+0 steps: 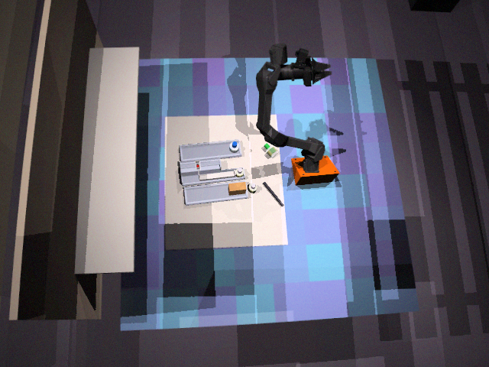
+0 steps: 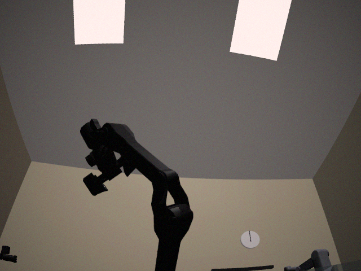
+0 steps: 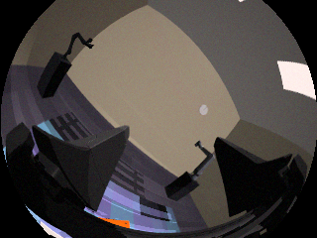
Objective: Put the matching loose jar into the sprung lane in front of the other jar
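Pale loose jar [image 1: 252, 187] upright on pale board [image 1: 233, 232], just beside right end of near tray [image 1: 207, 195], outside the lane. Gripper [image 1: 330, 69] [image 2: 114, 185] [image 3: 174, 137] well apart from it, raised, far and to the right; fingers spread wide, nothing between them, pointing right, away from jar. Similar pale jar [image 1: 239, 172] at right end of middle lane [image 1: 189, 178]. Orange-brown block [image 1: 237, 188] in near tray, left of loose jar. Dark rod [image 1: 273, 193] to jar's right. Blue-topped jar [image 1: 234, 147] in far tray [image 1: 205, 151], right end. Green items [image 1: 270, 151] right of that. Orange base [image 1: 296, 180] farther right.
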You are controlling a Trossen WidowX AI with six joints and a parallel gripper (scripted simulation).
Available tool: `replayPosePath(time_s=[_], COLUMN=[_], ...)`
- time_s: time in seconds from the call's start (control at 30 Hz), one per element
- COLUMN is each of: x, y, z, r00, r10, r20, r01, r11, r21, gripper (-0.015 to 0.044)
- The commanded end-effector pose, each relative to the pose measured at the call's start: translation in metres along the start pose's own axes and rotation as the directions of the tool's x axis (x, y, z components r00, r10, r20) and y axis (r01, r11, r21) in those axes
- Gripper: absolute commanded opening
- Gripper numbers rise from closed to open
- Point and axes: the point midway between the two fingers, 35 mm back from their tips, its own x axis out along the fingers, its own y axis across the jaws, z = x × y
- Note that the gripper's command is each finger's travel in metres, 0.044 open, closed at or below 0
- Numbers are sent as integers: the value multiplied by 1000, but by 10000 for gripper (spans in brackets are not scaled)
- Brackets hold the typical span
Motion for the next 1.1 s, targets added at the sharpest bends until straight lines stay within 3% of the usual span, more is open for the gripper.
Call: replayPosePath(time_s=[0.0, 0.3, 0.57, 0.77, 0.97, 1.07], x=[1, 57, 93, 72, 13, -5], y=[1, 60, 168, 255, 324, 337], z=[0, -5, -22, -44, -71, -80], r00=[1000, 957, 774, 568, 337, 260], r10=[3, 270, 579, 740, 823, 836], r20=[-1, -105, -254, -360, -458, -484], r01=[-3, -270, -598, -797, -932, -953], r11=[1000, 963, 802, 604, 359, 302], r21=[0, 15, 6, -13, -41, 10], gripper=[426, 440, 440, 440, 440, 440])
